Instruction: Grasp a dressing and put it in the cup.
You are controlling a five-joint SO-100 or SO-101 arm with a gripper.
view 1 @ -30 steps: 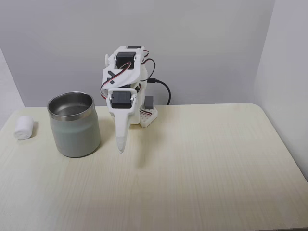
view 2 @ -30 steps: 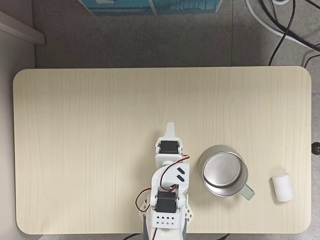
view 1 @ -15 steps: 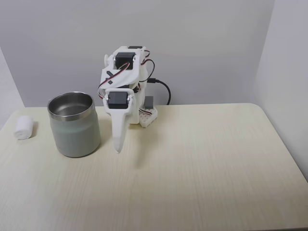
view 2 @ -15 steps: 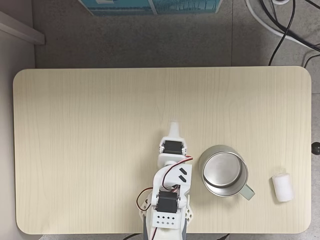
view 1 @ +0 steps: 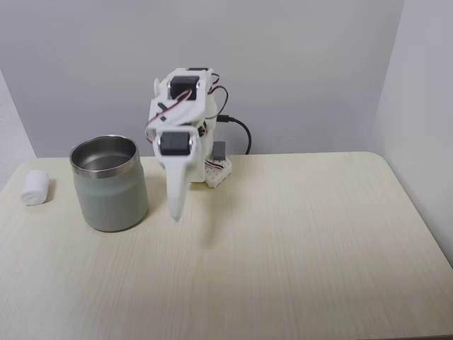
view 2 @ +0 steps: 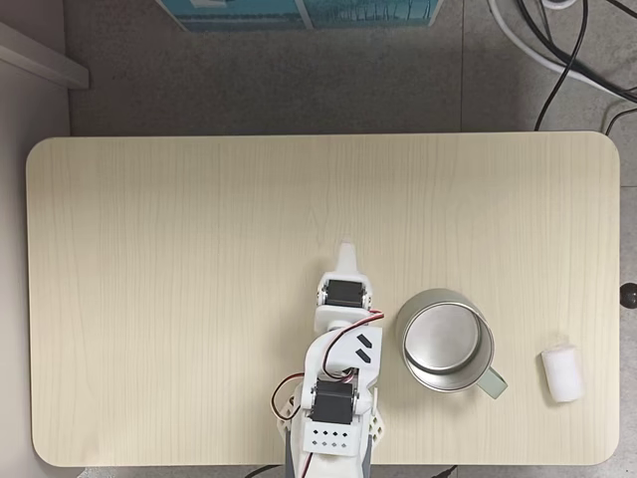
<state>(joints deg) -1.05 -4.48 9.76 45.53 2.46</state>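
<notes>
Fixed views: gripper (view 1: 175, 216) closed, empty, right of cup (view 1: 109, 183). Dressing (view 1: 35, 188) lies far left; best swing over cup, open wide.

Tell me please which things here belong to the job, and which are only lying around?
Job: dressing, lying on the table; cup, standing upright; gripper, hanging beside the cup and holding nothing.

Lying around: black cables and blue box, both on the floor beyond the table.
</notes>
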